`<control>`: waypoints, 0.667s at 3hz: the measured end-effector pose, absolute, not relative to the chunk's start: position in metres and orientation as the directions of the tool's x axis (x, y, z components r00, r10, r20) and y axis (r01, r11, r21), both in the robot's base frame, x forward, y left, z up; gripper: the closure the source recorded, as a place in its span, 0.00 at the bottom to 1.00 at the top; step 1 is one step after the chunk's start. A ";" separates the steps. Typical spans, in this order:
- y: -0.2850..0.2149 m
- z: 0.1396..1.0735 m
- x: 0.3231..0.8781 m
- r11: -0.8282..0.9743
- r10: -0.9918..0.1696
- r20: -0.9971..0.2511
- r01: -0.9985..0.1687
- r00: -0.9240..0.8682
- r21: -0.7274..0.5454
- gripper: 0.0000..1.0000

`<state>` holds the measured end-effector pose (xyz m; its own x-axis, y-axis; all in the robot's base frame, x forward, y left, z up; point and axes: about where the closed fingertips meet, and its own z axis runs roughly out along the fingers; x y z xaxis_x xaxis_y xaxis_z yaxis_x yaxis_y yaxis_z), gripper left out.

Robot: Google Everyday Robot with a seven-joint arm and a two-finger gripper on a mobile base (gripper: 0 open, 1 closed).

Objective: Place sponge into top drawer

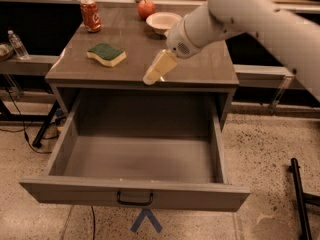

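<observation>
The gripper (150, 79) is seen above the front edge of the table (200, 66), near the middle of that edge and just over the open drawer's back. Its pale jaws are wide open, slanted down and toward the left of the view, and nothing is pinched between them. The white arm (250, 19) is carried in from the upper right, passing over the right half of the table.

The sponge (105, 54) is found lying flat on the left part of the table (dark green side up, pale yellow foam below), apart from the gripper and to its left in the view. The top drawer (75, 191) is pulled fully out toward the camera, with its grey floor exposed and a small black handle (135, 200) set at the centre of its front panel.

At the back of the table, a red soda can (90, 15) is stood upright at the left, with an apple (146, 8) and a pale bowl (162, 21) placed near each other toward the middle. A water bottle (18, 45) is seen off the table at the far left.
</observation>
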<state>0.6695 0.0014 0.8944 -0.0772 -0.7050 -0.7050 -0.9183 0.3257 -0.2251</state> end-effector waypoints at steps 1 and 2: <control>0.025 0.877 0.701 0.389 -0.646 -0.756 -0.898 -0.106 -0.206 0.00; 0.059 0.872 0.729 0.424 -0.581 -0.807 -0.886 -0.105 -0.190 0.00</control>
<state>0.7290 0.0586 0.8721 -0.1048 -0.5813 -0.8069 -0.8856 0.4237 -0.1903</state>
